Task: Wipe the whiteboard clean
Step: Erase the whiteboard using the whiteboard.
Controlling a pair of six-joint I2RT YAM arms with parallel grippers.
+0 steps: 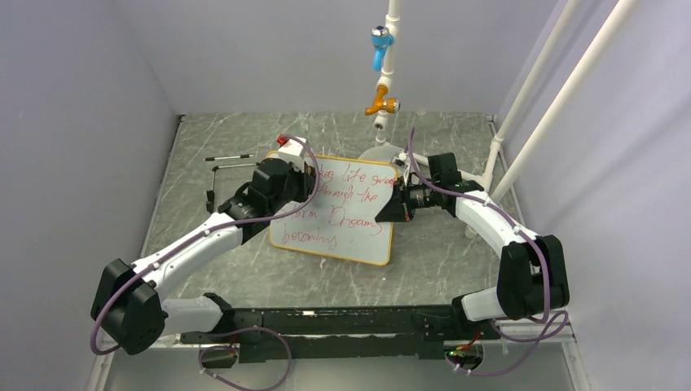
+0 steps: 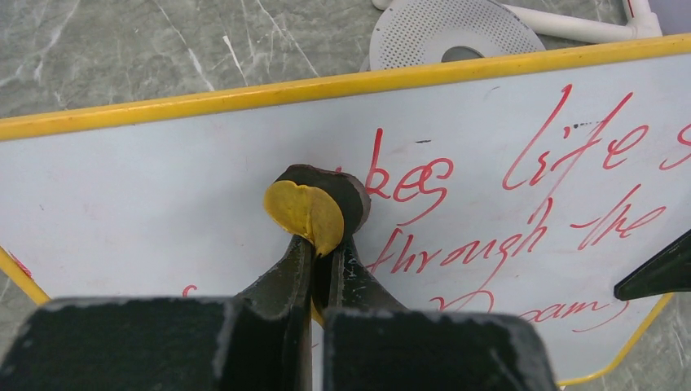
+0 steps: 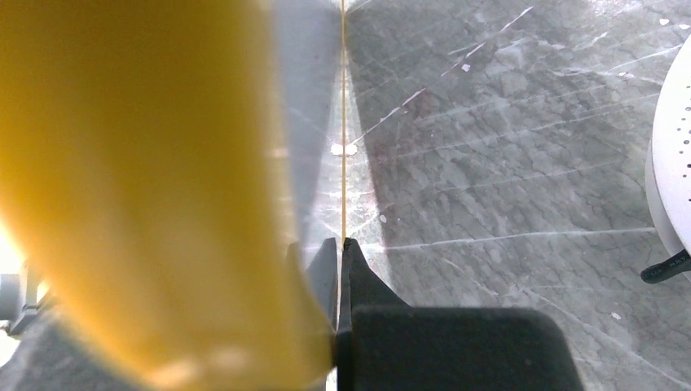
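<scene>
Left wrist view: left pincer (image 2: 323, 244) clamps eraser (image 2: 314, 208) onto whiteboard (image 2: 163, 187) to wipe; right pincer (image 3: 340, 246) pinches its edge steady.

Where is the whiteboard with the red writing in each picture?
Top view: the whiteboard is in the middle, between the two arms.
Left wrist view: the whiteboard fills most of the picture, behind the round eraser.
Right wrist view: the whiteboard is very close and blurred, its yellow frame filling the left side.
Shared landmark: the white holey disc on the grey table.
</scene>
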